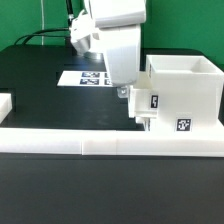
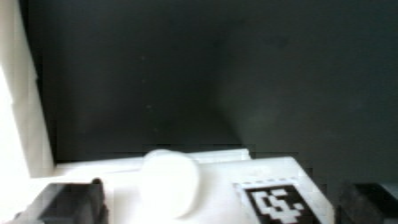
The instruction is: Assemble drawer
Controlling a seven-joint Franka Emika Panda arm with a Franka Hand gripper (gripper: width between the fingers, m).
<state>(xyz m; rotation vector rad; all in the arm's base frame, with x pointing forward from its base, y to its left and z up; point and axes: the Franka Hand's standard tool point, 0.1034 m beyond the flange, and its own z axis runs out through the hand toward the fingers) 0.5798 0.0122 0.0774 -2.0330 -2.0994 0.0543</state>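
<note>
The large white housing (image 1: 190, 85) stands on the exterior view's right, against the front rail. A smaller white tray (image 1: 148, 104) with a square tag sits at its left side, partly in the housing. A second tag (image 1: 183, 125) shows low on the housing's front. My gripper (image 1: 124, 92) hangs at the tray's outer end. In the wrist view the tray (image 2: 214, 170) shows a rounded white knob (image 2: 171, 182) and a tag (image 2: 276, 205). It lies between my gripper's (image 2: 222, 205) dark fingers (image 2: 71, 205), which are spread wide. The gripper is open.
The long white rail (image 1: 100, 142) runs along the table's front edge and shows in the wrist view (image 2: 18, 90). The marker board (image 1: 85, 77) lies behind the arm. A white piece (image 1: 5, 103) sits at the exterior view's left edge. Black table (image 2: 214, 70) lies beyond the tray.
</note>
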